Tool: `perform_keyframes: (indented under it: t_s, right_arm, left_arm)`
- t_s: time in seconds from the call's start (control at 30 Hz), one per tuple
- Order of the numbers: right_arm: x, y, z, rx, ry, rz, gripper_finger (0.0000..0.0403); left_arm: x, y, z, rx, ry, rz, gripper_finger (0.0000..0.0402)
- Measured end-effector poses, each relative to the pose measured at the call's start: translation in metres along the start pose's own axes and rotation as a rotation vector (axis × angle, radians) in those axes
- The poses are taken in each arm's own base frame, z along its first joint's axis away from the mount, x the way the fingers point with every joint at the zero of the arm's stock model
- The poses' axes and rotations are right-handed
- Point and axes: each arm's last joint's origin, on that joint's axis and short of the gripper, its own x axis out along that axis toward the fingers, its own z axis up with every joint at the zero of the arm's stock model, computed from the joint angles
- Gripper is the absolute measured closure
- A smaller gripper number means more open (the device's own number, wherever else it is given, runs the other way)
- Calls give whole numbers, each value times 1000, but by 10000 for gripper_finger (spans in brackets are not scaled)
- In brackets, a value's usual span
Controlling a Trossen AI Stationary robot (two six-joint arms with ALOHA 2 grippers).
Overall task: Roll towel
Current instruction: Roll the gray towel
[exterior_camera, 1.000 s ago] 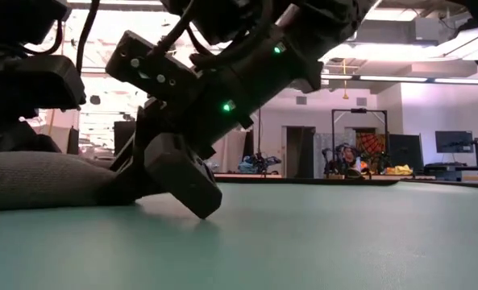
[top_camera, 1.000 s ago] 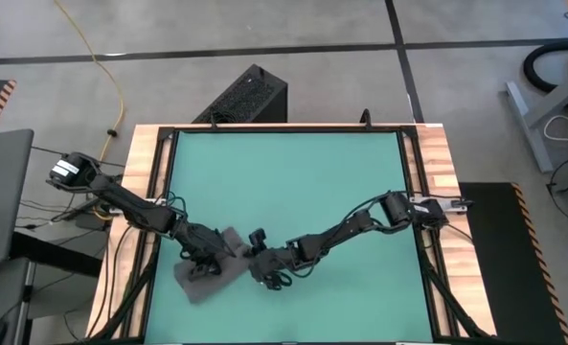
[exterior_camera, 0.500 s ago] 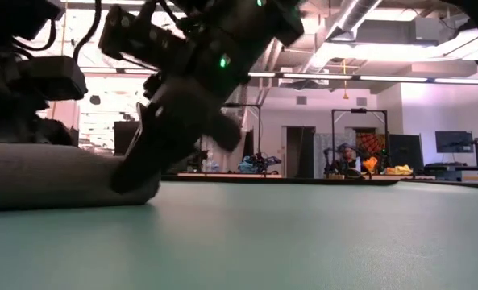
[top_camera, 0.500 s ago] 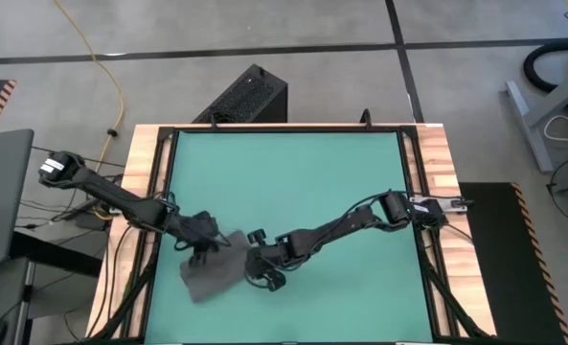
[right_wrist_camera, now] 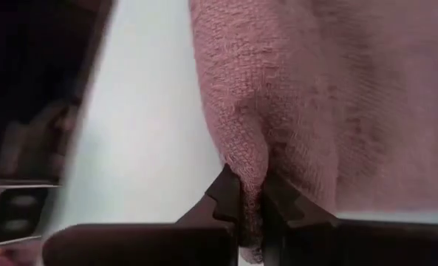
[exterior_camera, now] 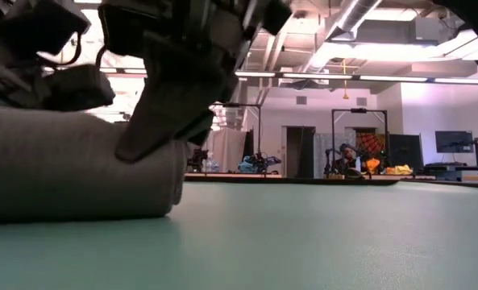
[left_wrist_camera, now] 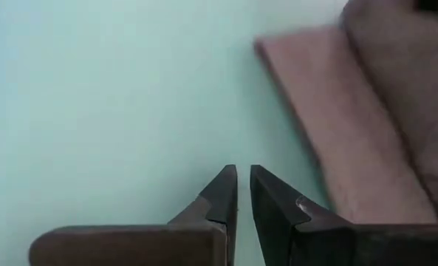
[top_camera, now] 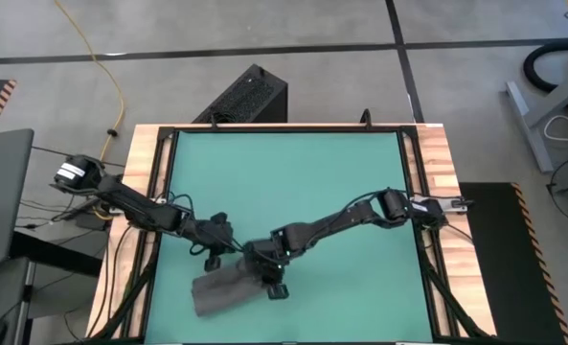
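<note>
Lying near the front edge of the green tabletop (top_camera: 293,182), left of centre: one dark grey towel (top_camera: 228,289), already a thick bundle with a rounded end, as seen at table height (exterior_camera: 77,165). At its right end, the right gripper (top_camera: 270,279), jaws pressed together on a raised pinch of cloth, the fold caught plainly between the two dark tips in the right wrist view (right_wrist_camera: 250,193); held so, probably, to keep the wound layers from springing loose or to drag the bundle along. Just beside the towel's back edge, the left gripper (top_camera: 216,251), jaws nearly shut with only a thin slit between them and nothing held, poised over bare tabletop with the cloth off to one side in the left wrist view (left_wrist_camera: 243,193); likely parked close for the next tuck or press. Counted: one towel, two arms, two grippers, one tabletop; white tag not visible
</note>
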Motion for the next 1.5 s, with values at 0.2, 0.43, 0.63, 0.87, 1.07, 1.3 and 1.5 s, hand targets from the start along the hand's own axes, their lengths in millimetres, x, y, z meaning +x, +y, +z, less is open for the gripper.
perform_keyframes:
  t_s: [0.2,0.43,0.63,0.87,1.07,1.3,1.5]
  right_arm:
    - [-12,-36,5,179,-16,84,365]
    - [-15,-50,4,221,-19,76,365]
    - [-12,-53,-2,202,-10,73,365]
    - [-5,-60,-17,270,31,68,365]
    - [1,-59,-27,307,68,77,365]
    - [1,-64,-22,305,29,80,364]
    - [-3,-71,-21,333,19,83,364]
  left_arm:
    - [-1,-7,17,45,-59,-26,397]
    - [13,-6,9,22,-4,20,401]
    - [32,-7,9,20,-59,-14,401]
    - [54,-11,15,55,-102,-69,401]
    - [68,-19,28,133,-100,-115,401]
    - [12,-23,51,202,-263,-34,401]
    - [-32,-34,55,153,-303,-115,401]
